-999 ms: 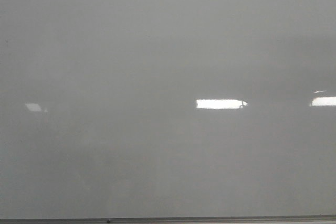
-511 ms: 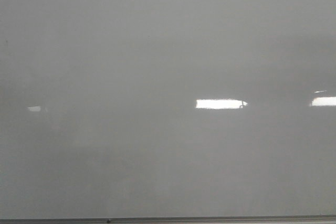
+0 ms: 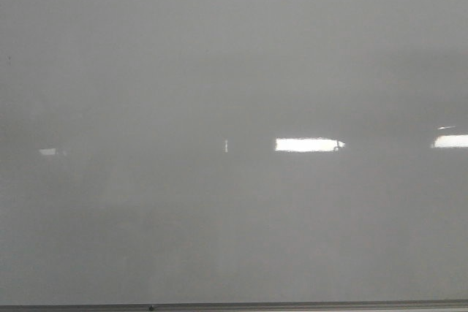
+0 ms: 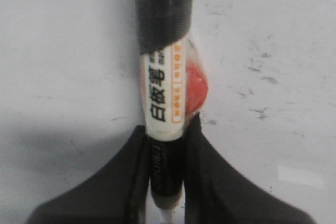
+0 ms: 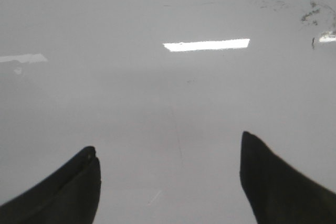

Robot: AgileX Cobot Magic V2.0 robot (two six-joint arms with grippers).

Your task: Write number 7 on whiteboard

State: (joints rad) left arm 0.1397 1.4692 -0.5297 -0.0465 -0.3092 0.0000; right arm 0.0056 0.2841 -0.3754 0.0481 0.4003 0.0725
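The whiteboard (image 3: 219, 71) fills the front view, glossy pale grey, with a thin grey edge strip (image 3: 292, 305) along the bottom. No number 7 shows on it in any view. Neither gripper shows in the front view. In the left wrist view my left gripper (image 4: 167, 129) is shut on a whiteboard marker (image 4: 164, 98) with a white label, black print and dark tape round its far end; the board (image 4: 63, 51) lies behind it. In the right wrist view my right gripper (image 5: 168, 150) is open and empty over the bare board (image 5: 168, 93).
Bright rectangular light reflections (image 3: 307, 145) lie on the board in the front view. Faint old smudges (image 4: 260, 77) mark the board by the marker, and more smudges (image 5: 310, 11) show in the right wrist view.
The glare patch at the left of the board has dimmed and a small faint reflection has appeared left of the middle glare. Nothing else differs.
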